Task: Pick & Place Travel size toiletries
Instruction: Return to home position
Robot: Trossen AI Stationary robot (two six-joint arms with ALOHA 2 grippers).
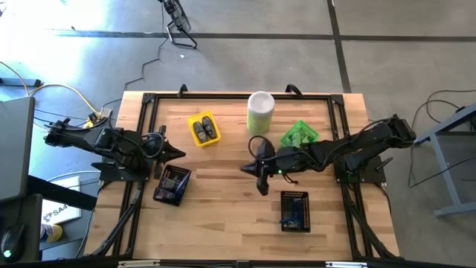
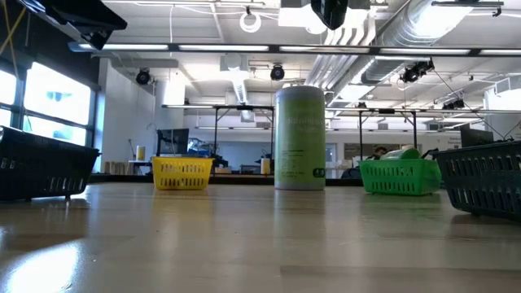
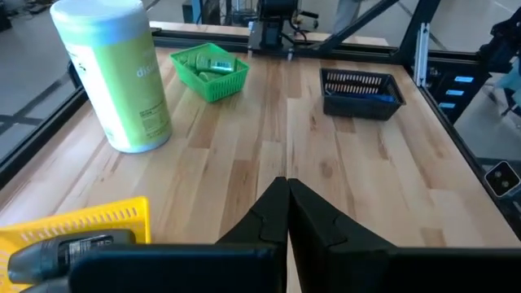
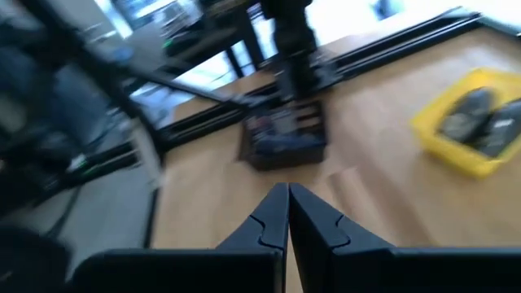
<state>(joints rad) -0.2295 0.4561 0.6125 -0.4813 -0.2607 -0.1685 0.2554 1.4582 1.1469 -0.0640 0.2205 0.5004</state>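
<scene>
Wooden counter [image 1: 223, 223], four mesh trays plus one tall pale-green canister [image 1: 260, 112], upright, white lid on top.

Layout from the high view:
- Yellow tray [image 3: 98, 218] toward the back, left of the canister. Two grey oval pieces [image 1: 202, 131] lying side by side inside.
- Green tray [image 3: 213, 85] just right of the canister, close but apart. Green bottles [image 3: 210, 63] inside, exact count hard to tell.
- Left black tray [image 4: 285, 155] nearer the front, on the left. Dark packets [image 1: 173, 181] piled in it.
- Right black tray [image 3: 358, 104] at front right, well apart from the others. Blue items [image 1: 291, 216] inside, too small to name.

No toiletries loose on the bare wood, everything in a tray.

Left hand [image 3: 286, 185]: fingers pressed tip to tip, nothing between them. Sits at the left side, between yellow tray and left black tray, pointing toward the counter's middle.

Right hand [image 4: 287, 194]: fingers also closed tip to tip, empty. Near mid-counter, in front of the canister and green tray, arm stretched in from the right, pointing toward the left black tray.

Low view: canister dead centre, yellow tray left of it, green tray right, black trays at both edges.
</scene>
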